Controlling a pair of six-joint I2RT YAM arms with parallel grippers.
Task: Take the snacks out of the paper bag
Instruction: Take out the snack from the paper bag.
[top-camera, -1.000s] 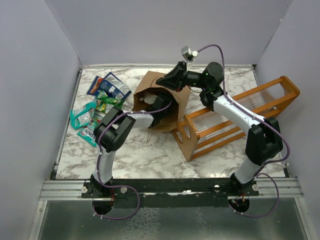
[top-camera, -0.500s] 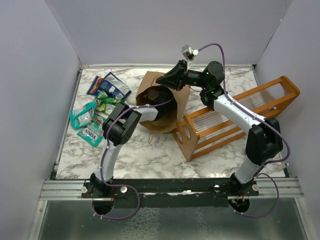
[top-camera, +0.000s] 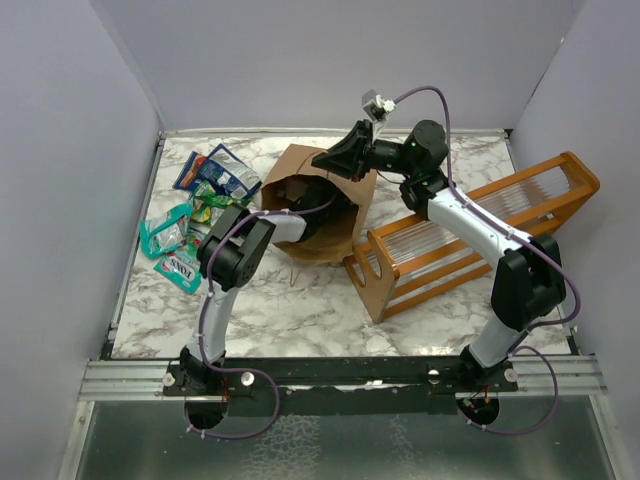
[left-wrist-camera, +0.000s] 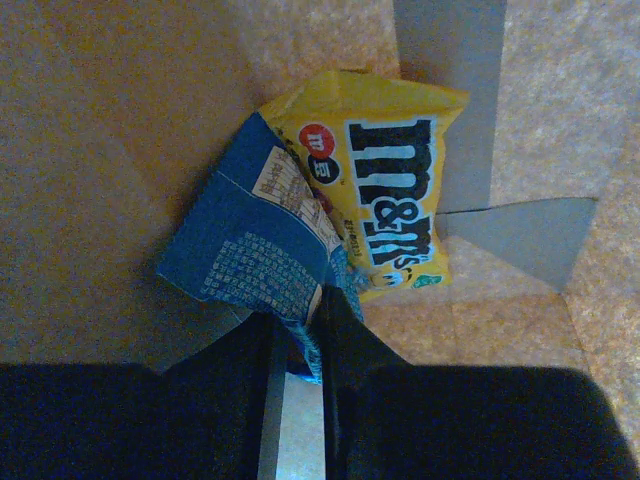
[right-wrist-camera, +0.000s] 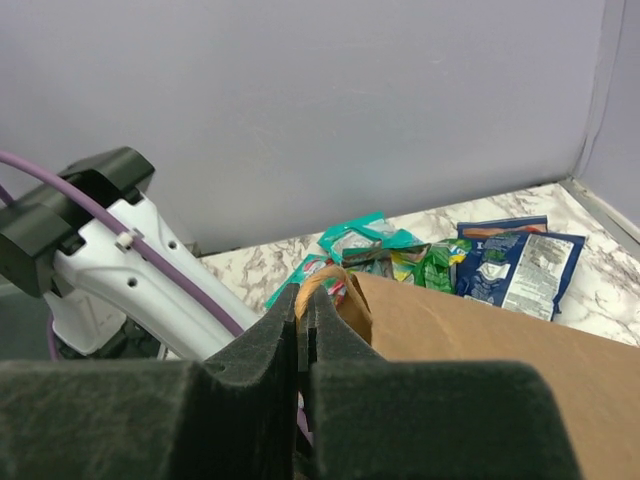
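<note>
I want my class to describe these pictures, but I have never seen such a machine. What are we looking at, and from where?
Two robot arms stand at a marble table. The wide picture is taken from above; the other two come from a camera on each wrist. The right claw is shut on the handle of a brown paper bag. The left arm reaches inside, where the left claw pinches a blue packet beside a yellow M&M's packet. More snack packets lie left of the bag, an orange rack right.
</note>
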